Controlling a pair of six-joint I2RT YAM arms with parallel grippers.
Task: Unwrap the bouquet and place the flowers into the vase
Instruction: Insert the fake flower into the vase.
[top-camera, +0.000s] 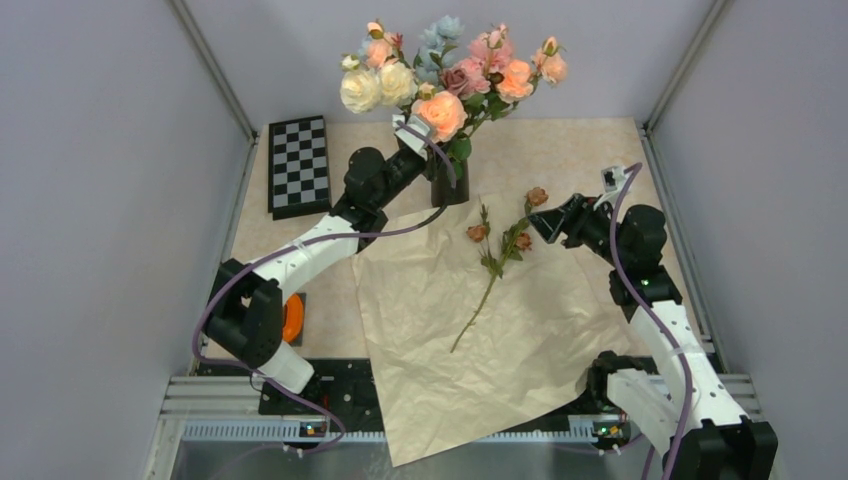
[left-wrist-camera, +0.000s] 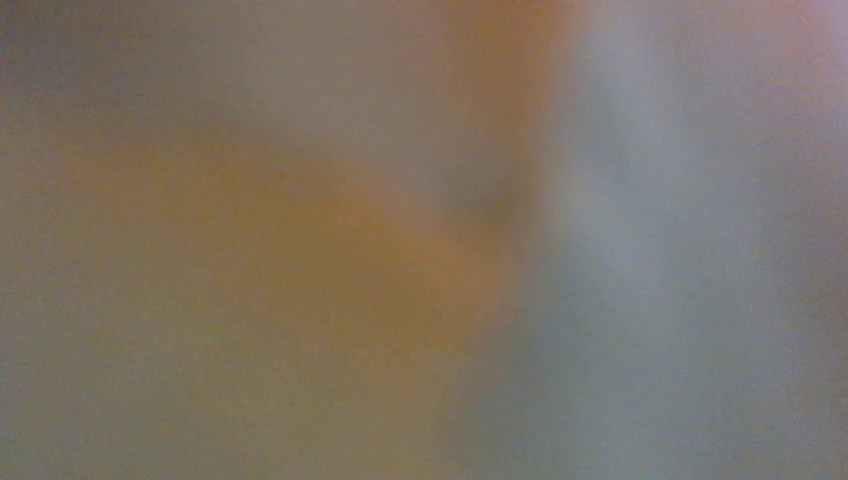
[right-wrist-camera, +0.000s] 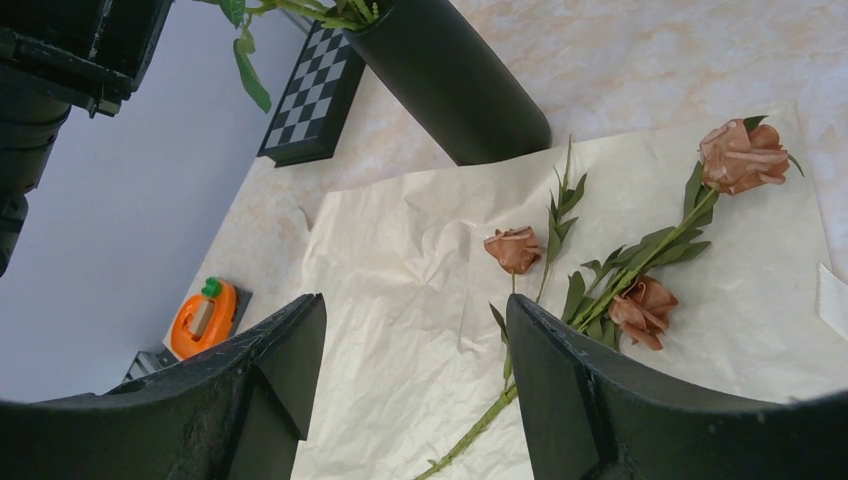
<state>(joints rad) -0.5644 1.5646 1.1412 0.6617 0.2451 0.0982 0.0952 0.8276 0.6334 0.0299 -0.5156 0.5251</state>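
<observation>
A black-and-white chessboard (top-camera: 299, 165) lies flat at ten o'clock on the marbled beige table (top-camera: 590, 150), close to the left wall. An orange gadget (top-camera: 291, 318) with a green knob sits at eight o'clock. Pale-blue sprigs (top-camera: 440, 35) stand at twelve o'clock.

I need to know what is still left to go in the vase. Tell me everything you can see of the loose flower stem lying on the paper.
The loose flower stem is one branching green spray with narrow leaves and three small brownish-mauve roses. It lies flat and diagonal on the crinkled tan paper, blooms toward the far right, cut end nearer. The open right gripper hovers by it, not gripping.
</observation>
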